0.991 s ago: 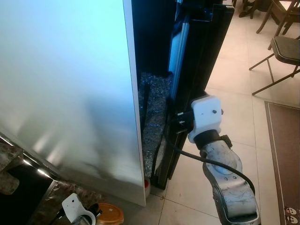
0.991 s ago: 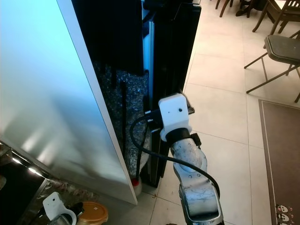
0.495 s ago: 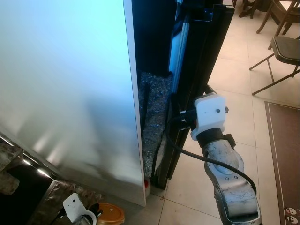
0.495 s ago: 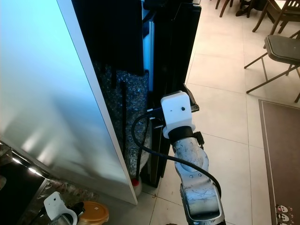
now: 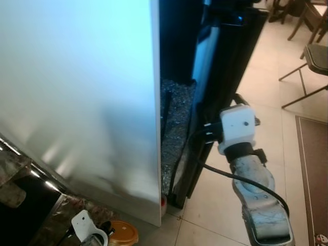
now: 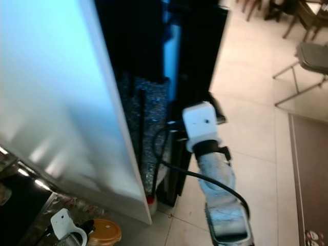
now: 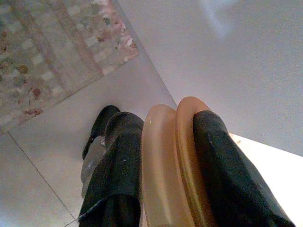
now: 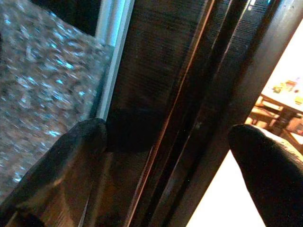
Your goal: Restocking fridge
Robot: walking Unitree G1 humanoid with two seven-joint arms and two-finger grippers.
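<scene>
Fridge door (image 5: 225, 77) now sits between the right pincer's (image 8: 165, 142) spread fingers; left pincer (image 7: 161, 165) grips an orange lid (image 7: 173, 165).

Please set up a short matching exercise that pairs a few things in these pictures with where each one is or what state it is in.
Column one:
1. left hand
2. right hand
3. folding chair
4. white fridge door

Column two:
A. standing on the tiled floor, far right
B. open, fingers on either side of the dark door edge
C. shut on an orange lidded container
D. swung open, on the robot's left

Pairs: 1-C, 2-B, 3-A, 4-D
</scene>
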